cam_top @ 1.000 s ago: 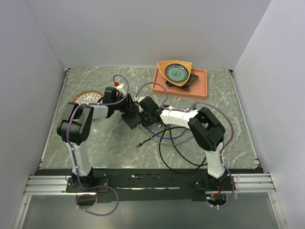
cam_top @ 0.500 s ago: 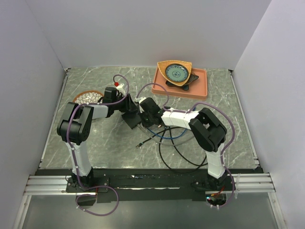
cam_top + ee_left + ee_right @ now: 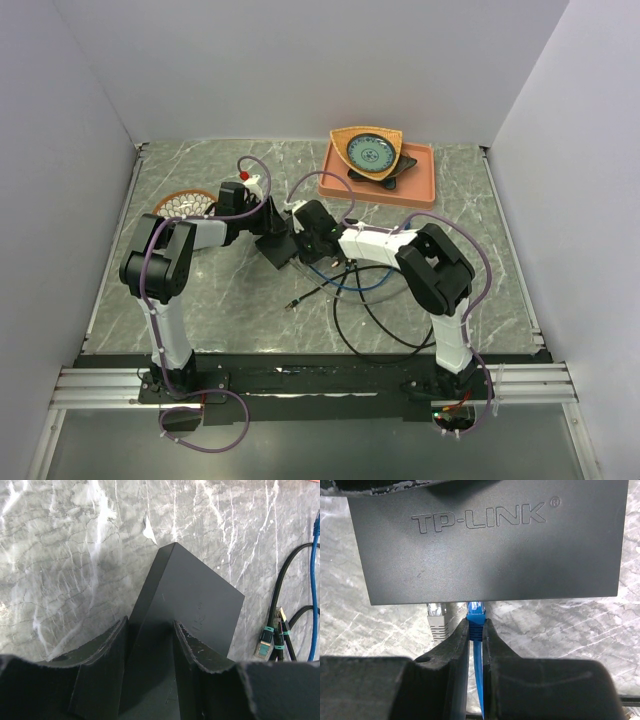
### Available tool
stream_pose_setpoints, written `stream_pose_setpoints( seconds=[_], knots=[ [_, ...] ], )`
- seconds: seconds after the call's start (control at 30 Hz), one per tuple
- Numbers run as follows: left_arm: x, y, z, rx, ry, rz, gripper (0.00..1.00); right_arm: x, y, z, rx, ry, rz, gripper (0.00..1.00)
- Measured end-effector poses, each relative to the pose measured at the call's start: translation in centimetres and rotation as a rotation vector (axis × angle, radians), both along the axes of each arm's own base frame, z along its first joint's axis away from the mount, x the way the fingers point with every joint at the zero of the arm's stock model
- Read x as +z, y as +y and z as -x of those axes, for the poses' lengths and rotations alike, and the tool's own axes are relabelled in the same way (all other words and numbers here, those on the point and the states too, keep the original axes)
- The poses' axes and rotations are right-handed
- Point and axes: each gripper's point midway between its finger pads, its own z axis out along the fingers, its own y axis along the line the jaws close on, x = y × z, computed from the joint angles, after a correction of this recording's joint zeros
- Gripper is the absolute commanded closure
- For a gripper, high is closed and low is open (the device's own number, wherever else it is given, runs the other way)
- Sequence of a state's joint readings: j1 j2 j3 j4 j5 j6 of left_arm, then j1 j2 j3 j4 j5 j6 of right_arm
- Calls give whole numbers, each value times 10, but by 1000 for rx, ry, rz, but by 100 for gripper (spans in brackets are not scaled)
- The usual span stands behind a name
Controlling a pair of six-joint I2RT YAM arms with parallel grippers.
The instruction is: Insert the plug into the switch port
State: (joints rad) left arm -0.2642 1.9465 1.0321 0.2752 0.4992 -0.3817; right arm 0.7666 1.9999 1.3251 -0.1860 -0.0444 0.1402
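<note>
The small blue plastic plug [image 3: 475, 611] is pinched tight in the right gripper [image 3: 475, 629], which has crept closer, so its tip now meets the edge of the flat matte-black box [image 3: 490, 545], beside a grey plug [image 3: 436, 616]. It looks almost in the hidden switch port. The left gripper [image 3: 150, 630] clamps the box.

My right pincer [image 3: 475, 629] is black, like the box [image 3: 490, 545]. The plug [image 3: 475, 611] is blue, the other plug [image 3: 436, 615] pale grey. The table [image 3: 60, 555] is grey with white streaks. The tray [image 3: 418, 182] up top is orange.
</note>
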Motion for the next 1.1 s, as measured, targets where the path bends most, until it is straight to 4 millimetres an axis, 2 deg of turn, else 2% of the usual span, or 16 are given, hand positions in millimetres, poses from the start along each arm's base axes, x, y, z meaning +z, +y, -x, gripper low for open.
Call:
stream_pose_setpoints(
  seconds=[0.4, 0.7, 0.73, 0.77, 0.93, 1.0, 1.03, 1.1],
  knots=[
    [1, 0, 0, 5, 6, 5, 48, 0, 1, 2, 27, 33, -26, 100],
    [5, -1, 1, 25, 45, 21, 38, -1, 3, 5, 15, 49, -42, 100],
    [6, 0, 1, 33, 53, 19, 36, -1, 3, 5, 14, 52, -46, 88],
    [6, 1, 2, 42, 59, 14, 34, -1, 4, 6, 16, 57, -50, 81],
    [8, 13, 9, 109, 115, -28, 25, 3, 10, 5, 11, 57, -86, 59],
    [11, 17, 16, 132, 145, -48, 23, 8, 15, 0, 7, 33, -113, 56],
    [14, 21, 18, 146, 150, -61, 21, 10, 16, -2, 3, 22, -123, 49],
    [25, 25, 22, 168, 154, -68, 19, 16, 17, -5, -13, -5, -148, 41]
  ],
)
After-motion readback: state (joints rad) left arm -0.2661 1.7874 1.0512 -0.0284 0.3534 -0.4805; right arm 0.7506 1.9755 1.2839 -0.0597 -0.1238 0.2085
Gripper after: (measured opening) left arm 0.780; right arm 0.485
